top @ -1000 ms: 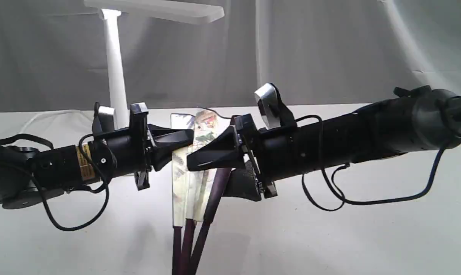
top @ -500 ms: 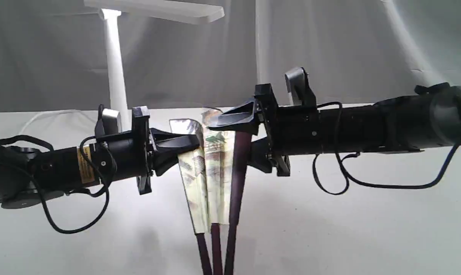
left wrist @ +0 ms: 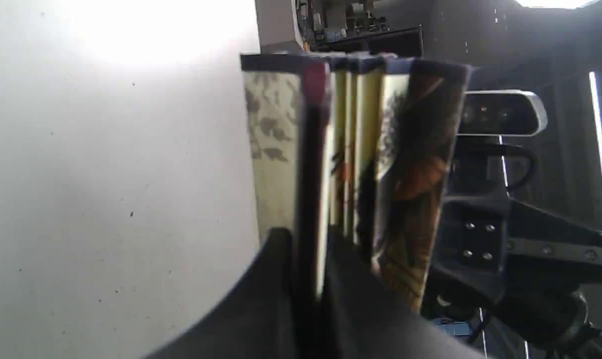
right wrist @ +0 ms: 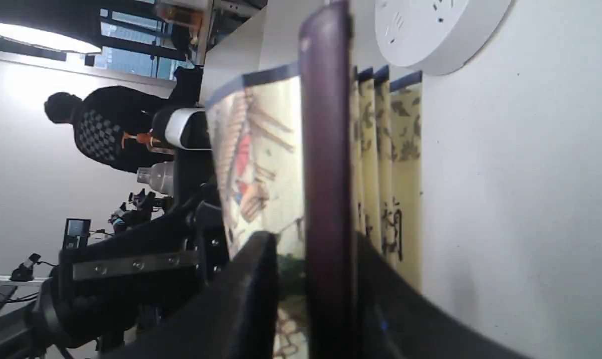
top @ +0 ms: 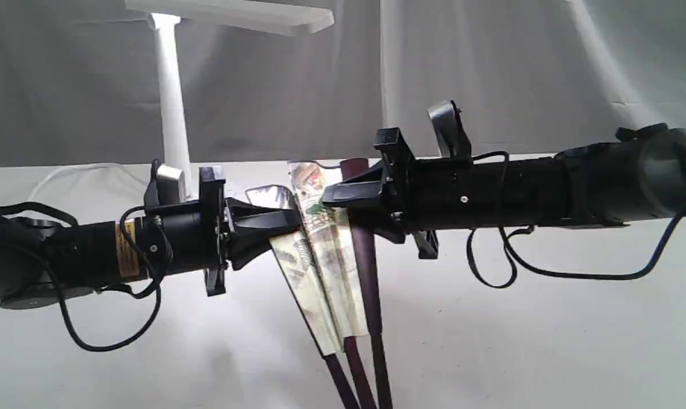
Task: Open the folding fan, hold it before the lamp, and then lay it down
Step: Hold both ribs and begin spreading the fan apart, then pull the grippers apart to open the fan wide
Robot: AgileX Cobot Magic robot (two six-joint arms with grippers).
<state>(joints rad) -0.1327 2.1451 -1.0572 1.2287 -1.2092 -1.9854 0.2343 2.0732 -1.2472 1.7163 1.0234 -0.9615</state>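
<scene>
Left gripper (top: 277, 220) and right gripper (top: 351, 196) meet above the middle of the worktop (top: 519, 352), the left clamped on one edge, the right closing on the other edge of the fan (top: 320, 255), held nearly upright, few pleats spread; lamp (top: 169, 102) stands behind, toward the far left corner. Left wrist: jaws pinch the fan's outer fold. Right wrist: jaws close on the maroon guard (right wrist: 327, 149). Opening step, I judge; next, the grippers must draw well apart.

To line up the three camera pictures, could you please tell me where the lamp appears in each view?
Exterior view: the lamp stands at the upper left, its flat head running along the top edge.
Left wrist view: not in it.
Right wrist view: only its round base shows, in the picture's upper right corner, beyond the tip of the fan.
Shared landmark: the fan, held in the middle of all three views.
</scene>
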